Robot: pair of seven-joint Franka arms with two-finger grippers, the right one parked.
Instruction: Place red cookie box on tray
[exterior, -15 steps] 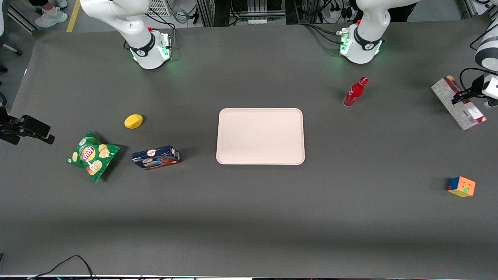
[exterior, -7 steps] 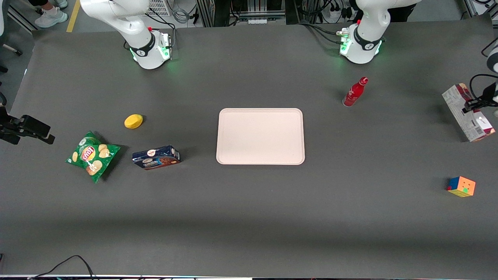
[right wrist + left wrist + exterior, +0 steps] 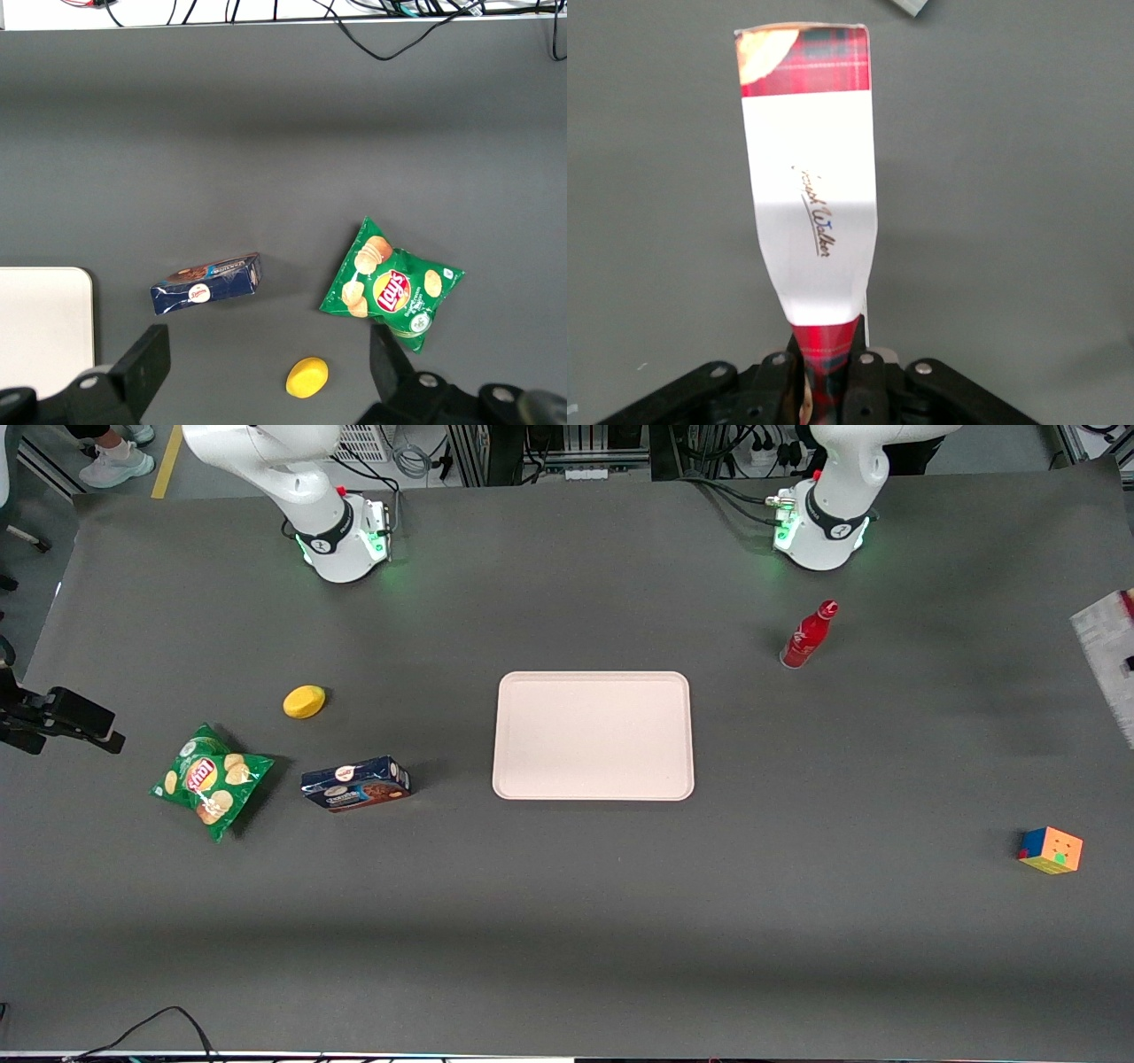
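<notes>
Grasp done: gripper (image 3: 824, 390) jaws clamped on long flat red cardboard cookie box (image 3: 811, 212), lifted at desk's working-arm edge | Left: carry to empty pale beige rectangular tray (image 3: 592, 735) at desk centre, release

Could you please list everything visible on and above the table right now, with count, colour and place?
Flat cardboard red cookie box: one, red tartan and white, lifted clear of the table at the working arm's end.
Rimmed rectangular tray: one, pale beige, mid-table, nothing on it.
Bottle: one, red, upright.
Puzzle cube: one, multicoloured.
Short cookie box: one, dark blue.
Chip bag: one, green.
Rounded object: one, yellow.
Left gripper: one, black, shut on the red cookie box's end.
</notes>
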